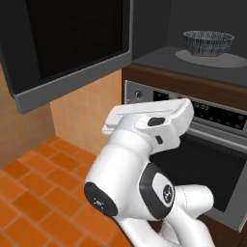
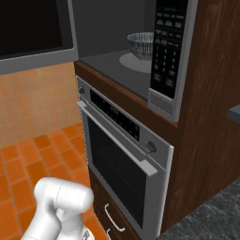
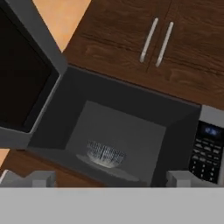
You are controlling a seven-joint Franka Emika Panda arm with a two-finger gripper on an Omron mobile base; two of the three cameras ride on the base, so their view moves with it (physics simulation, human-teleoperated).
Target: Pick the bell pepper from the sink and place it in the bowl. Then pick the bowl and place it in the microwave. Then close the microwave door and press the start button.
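Left base view: I see the microwave door (image 1: 72, 43) swung wide open at the left, a black glass panel in a thick grey frame.
Arm: my white arm rises in the lower middle, folded in front of the wall oven (image 1: 212, 159).
Bowl: the bowl (image 1: 208, 42) sits upright on the round turntable plate (image 1: 212, 59) inside the microwave (image 1: 159, 29), upper right.
Bell pepper: I cannot tell whether it lies in the bowl; the inside is hidden.
Hand view: open door at left, bowl at centre of the grey cavity, keypad (image 3: 205, 151) at right, two cabinet handles (image 3: 156, 40) above.
Gripper: the gripper (image 3: 107, 179) is spread wide and holds nothing; its fingertips (image 3: 39, 178) stand apart, well short of the bowl.
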